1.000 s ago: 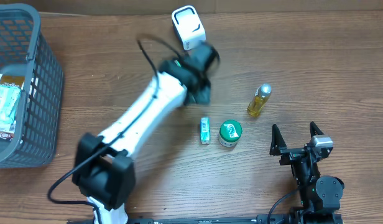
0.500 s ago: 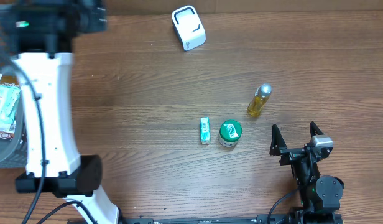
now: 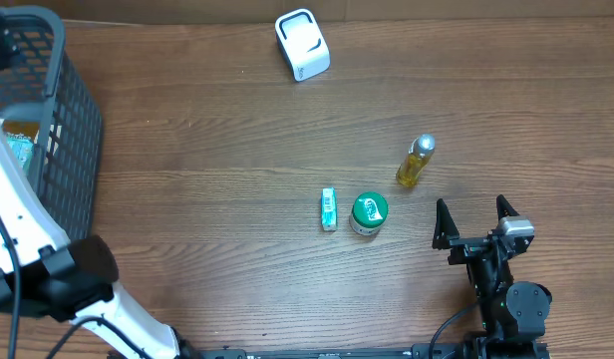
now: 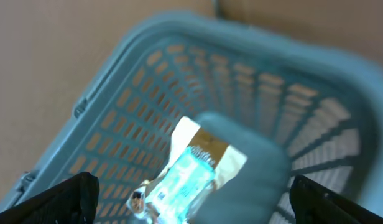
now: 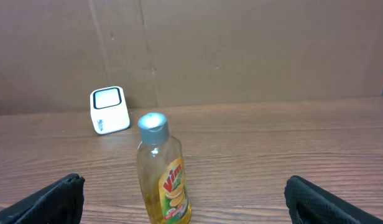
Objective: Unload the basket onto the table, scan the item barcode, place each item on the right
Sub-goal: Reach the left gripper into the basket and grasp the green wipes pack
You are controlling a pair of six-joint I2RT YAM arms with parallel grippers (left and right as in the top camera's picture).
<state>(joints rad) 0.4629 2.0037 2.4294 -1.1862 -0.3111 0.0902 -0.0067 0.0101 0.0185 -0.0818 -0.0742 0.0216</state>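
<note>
The left hand (image 4: 194, 190) has swung from the scanner (image 3: 302, 45) to over the basket (image 4: 154, 124), fingers spread wide, empty. The right hand (image 3: 476, 217) sits wide open, holding nothing.

A brown wood-grain counter (image 3: 207, 179) fills the overhead frame, with a grey mesh basket (image 3: 73, 130) standing on it at the left edge and a small white scanner box (image 3: 302, 44) sitting near the top edge, just left of centre. Right of centre a yellow bottle (image 3: 415, 162) with a silver cap stands upright, and below and to its left a round tub with a green lid (image 3: 369, 212) rests just beside a slim teal-and-white packet (image 3: 329, 209) lying flat. The tub and the packet sit close together but apart, while the bottle and the scanner box each stand well clear of the others.
</note>
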